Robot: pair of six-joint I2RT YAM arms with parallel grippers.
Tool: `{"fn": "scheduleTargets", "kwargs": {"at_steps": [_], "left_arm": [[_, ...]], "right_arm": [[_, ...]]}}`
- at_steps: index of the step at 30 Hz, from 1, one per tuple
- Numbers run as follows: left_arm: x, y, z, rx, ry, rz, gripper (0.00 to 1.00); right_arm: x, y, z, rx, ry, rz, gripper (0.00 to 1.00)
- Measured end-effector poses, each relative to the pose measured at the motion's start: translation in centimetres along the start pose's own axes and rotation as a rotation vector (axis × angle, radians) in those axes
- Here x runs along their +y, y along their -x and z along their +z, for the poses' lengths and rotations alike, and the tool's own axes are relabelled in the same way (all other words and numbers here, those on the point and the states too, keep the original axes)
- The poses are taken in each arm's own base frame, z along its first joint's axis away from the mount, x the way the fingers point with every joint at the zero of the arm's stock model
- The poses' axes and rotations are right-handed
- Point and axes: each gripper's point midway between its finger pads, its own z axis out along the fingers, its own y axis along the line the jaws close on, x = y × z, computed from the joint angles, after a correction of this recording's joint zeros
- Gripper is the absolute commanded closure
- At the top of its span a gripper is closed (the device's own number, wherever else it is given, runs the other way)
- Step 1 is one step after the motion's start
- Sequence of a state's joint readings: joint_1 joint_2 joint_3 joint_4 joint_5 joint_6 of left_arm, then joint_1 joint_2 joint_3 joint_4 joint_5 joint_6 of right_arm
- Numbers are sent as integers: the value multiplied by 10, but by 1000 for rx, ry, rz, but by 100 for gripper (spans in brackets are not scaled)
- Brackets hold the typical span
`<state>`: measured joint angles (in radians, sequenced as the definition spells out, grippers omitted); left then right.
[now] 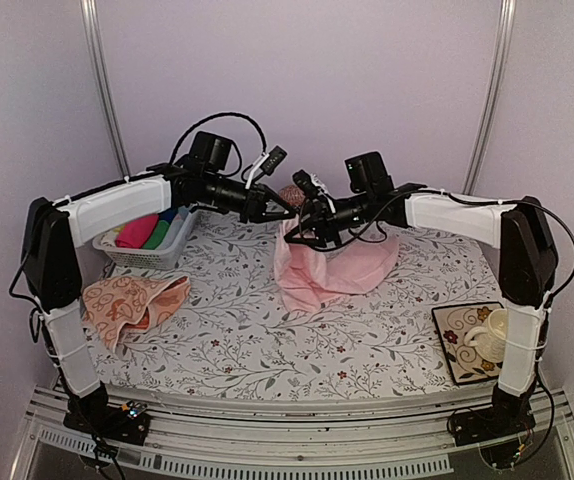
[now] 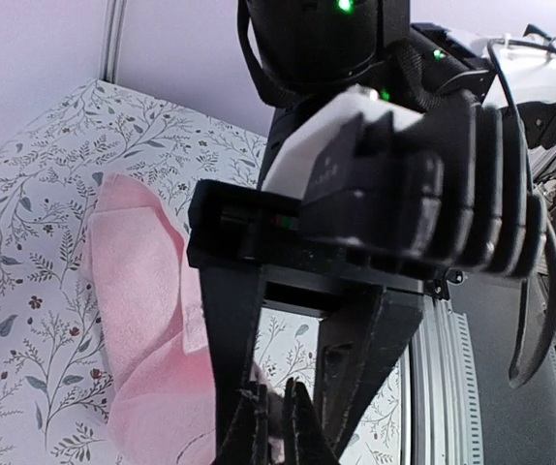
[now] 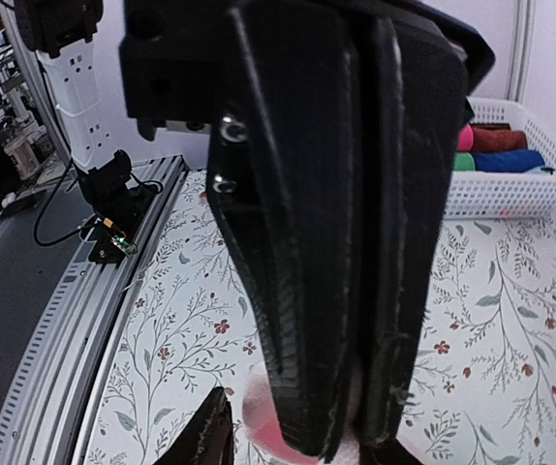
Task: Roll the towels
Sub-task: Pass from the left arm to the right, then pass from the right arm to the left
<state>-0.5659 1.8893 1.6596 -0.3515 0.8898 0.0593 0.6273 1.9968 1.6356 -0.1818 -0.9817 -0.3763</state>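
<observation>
- Top external view: left gripper (image 1: 285, 213) and right gripper (image 1: 303, 228) meet nose to nose above the far middle of the floral-print table cover (image 1: 267, 345)
- Plain light pink cloth towel (image 1: 332, 268) hangs from that meeting point; its top edge is lifted and bunched, and the rest drapes down and spreads right onto the cover
- Only the left jaws are clenched on the raised edge of the pink towel, though the grip is small in this view
- Peach-orange towel with cream swirl pattern (image 1: 127, 300) lies crumpled at the left of the cover, just beside the left arm and well apart from both grippers
- White slatted plastic basket (image 1: 157, 256) sits at the far left with rolled magenta, green and blue cloths (image 1: 145, 232) inside
- Cream square tile with brown scrollwork (image 1: 457, 348) lies at the near right, with a pale cup (image 1: 487, 330) standing on it
- Left wrist view: the left gripper (image 2: 276, 431) shows its two black fingers (image 2: 244, 426) converging at the bottom edge, pinched tight, with pink cloth caught between the tips
- The pink towel (image 2: 142, 310) falls away left of the fingers in soft folds over the table cover (image 2: 26, 262)
- Right wrist view: the right gripper (image 3: 351, 441) fills the frame, jaws still partly open and closing
- A bit of the pink towel (image 3: 259, 412) shows at the tips, but it is not yet nipped there
- The basket (image 3: 510, 194) stands behind on the table cover (image 3: 491, 320)
</observation>
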Motion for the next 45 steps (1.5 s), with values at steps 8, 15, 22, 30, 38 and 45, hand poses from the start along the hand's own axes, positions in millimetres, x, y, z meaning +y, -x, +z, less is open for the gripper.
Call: {"fn": "scheduleTargets", "kwargs": {"at_steps": [8,15,22,30,38,45], "left_arm": [[4,-4,0,16,25,13,100],[9,-13,0,43,48,30,88],[13,-16,-4,55,107,21,34],[27,-17,-8,83,272,-14,15],[30,4,-4,50,447,-48,11],[43,45,-15,-41,616,-84,20]], "right_arm": [[-10,-22,-5,41,-45,47,87],[-19,-39,-17,67,-85,87,98],[-40,-38,-24,110,-216,121,99],[-67,-15,-35,117,-358,161,99],[-82,-21,-34,164,-452,239,99],[-76,-30,-26,193,-445,277,99]]}}
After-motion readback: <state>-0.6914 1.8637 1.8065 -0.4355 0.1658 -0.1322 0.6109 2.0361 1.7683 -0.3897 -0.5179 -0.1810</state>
